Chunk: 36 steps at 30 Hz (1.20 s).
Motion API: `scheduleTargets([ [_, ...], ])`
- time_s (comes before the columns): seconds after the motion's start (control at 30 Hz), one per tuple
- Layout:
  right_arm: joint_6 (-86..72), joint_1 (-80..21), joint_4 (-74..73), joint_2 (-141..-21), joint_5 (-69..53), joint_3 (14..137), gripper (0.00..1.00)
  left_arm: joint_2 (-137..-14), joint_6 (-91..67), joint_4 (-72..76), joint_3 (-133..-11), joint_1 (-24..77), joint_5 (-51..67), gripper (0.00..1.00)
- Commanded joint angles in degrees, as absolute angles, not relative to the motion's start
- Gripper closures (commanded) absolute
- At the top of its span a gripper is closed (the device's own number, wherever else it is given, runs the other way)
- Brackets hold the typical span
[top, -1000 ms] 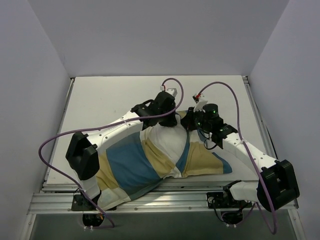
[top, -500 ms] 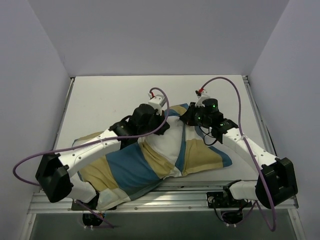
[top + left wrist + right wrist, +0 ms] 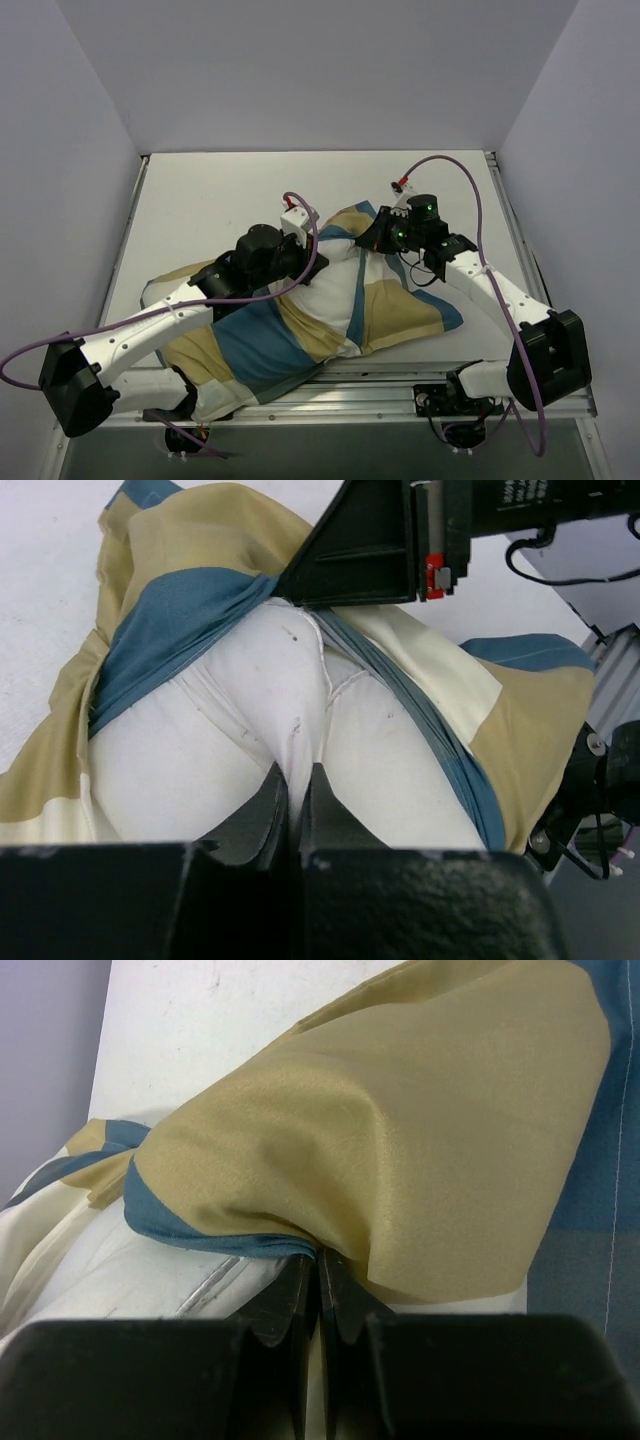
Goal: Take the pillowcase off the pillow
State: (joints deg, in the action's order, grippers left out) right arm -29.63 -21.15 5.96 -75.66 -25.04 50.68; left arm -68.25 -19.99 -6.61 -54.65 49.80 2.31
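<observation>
The pillowcase (image 3: 250, 340), in blue, tan and cream blocks, lies across the near part of the table with the white pillow (image 3: 332, 282) bulging out of its open end. My left gripper (image 3: 303, 262) is shut on a pinched fold of the pillow (image 3: 250, 720), its jaws closed on white fabric (image 3: 293, 780). My right gripper (image 3: 373, 240) is shut on the pillowcase's open edge (image 3: 400, 1110), its jaws pressed together under the blue hem (image 3: 320, 1265). The pillowcase's opening (image 3: 190, 610) rings the pillow in the left wrist view, with the right gripper (image 3: 370, 540) just beyond it.
The white table top (image 3: 230, 190) stretches behind the pillow to the back wall. Grey walls close in the left and right sides. The near end of the pillowcase hangs over the front metal rail (image 3: 330, 395). Purple cables loop off both arms.
My left gripper has moved left and toward the near edge, still pinching the white pillow. My right gripper has held roughly in place on the pillowcase edge, shifting slightly back.
</observation>
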Motion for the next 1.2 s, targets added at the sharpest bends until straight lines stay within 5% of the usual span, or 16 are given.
scheduleTargets([
  [0.0,-26.2,-13.7,2.5,-79.4,-4.5,51.5,1.0,-62.4,-19.4,-12.5,-55.0,51.4,18.4,0.98],
  [0.37,-29.0,-11.2,6.8,-78.1,-5.3,61.9,1.0,-66.8,-23.1,-10.8,-49.8,57.2,20.0,0.98],
  [1.17,-31.7,-11.1,13.9,-86.7,-1.1,64.9,1.0,-73.2,-19.7,-8.1,-53.0,68.7,28.5,0.98],
])
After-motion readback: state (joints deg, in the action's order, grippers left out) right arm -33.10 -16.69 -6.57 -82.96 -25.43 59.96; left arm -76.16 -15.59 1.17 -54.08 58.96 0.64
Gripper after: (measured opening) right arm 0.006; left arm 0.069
